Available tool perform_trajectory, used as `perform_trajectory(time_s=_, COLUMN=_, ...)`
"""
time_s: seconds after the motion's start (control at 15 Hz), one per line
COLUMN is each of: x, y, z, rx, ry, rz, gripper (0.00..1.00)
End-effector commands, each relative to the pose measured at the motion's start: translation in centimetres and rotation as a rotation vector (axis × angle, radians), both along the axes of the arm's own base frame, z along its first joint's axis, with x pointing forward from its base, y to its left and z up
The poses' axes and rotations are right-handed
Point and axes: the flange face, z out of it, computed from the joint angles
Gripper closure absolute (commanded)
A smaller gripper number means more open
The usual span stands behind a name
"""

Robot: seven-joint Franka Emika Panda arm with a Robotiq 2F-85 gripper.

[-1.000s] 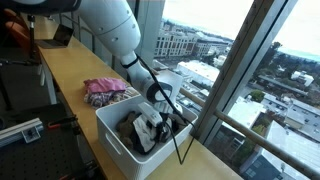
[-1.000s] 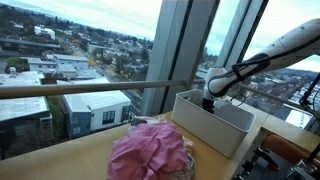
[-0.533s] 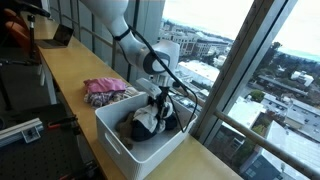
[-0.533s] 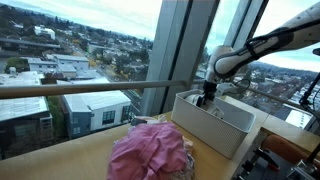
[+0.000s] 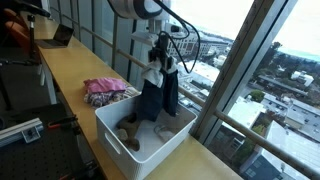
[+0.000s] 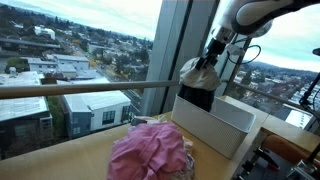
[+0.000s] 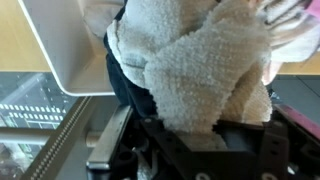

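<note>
Right up close, one pile of pink cloth (image 6: 150, 152) lies on the wooden table (image 6: 85, 160). It is all bunched up, and nothing holds it.

Just behind the pile stands one white bin (image 6: 225, 125). It sits on the same table, near the pile but not touching it in an exterior view (image 5: 150, 150). Down at the bottom of the bin lies some brown cloth (image 5: 128, 134). I cannot tell how many pieces that is.

Above the bin hangs the one gripper (image 6: 213, 52). Its jaws are closed tight on one white fluffy cloth (image 7: 210, 80). In the wrist view, this cloth fills the space between the jaws. One dark cloth (image 7: 128, 88) hangs right against the white one. I cannot tell if the jaws pinch the dark one too, or if it only clings on. So I count two cloths up in the air. In both exterior views they dangle straight down over the open bin. The low end of the dark cloth reaches about to the rim.

Farther along the table, well apart from the bin, sits one laptop (image 5: 62, 36).

Behind it all is the big window (image 6: 90, 60), with many city roofs far below.
</note>
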Motion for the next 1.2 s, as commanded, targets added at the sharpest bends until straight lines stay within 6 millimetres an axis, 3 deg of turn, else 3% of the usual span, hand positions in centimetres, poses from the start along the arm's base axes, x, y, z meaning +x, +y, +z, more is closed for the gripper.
perform_trajectory(time_s=0.0, x=-2.1, y=6.8, z=7.0, rx=-0.025, ry=-0.082, rz=0.075, gripper=1.00)
perform_trajectory(time_s=0.33, x=-5.5, y=19.1, z=14.4, rx=-0.059, ry=-0.165, rz=0.208, gripper=1.00)
perform_trajectory(time_s=0.47, x=-7.1, y=24.5, z=16.2, rx=-0.068, ry=-0.175, rz=0.254, gripper=1.00)
perform_trajectory(time_s=0.53, x=-7.6, y=27.2, z=15.8, rx=-0.074, ry=-0.168, rz=0.274, gripper=1.00)
perform_trajectory(time_s=0.67, x=-8.1, y=30.1, z=13.8, rx=-0.083, ry=-0.135, rz=0.305, gripper=1.00)
perform_trajectory(time_s=0.87, x=-8.6, y=32.0, z=7.0, rx=-0.085, ry=-0.040, rz=0.338, gripper=1.00)
perform_trajectory(time_s=1.0, x=-8.5, y=31.4, z=2.0, rx=-0.107, ry=0.031, rz=0.340, gripper=1.00)
perform_trajectory(time_s=1.13, x=-7.7, y=29.4, z=-2.8, rx=-0.123, ry=0.105, rz=0.324, gripper=1.00)
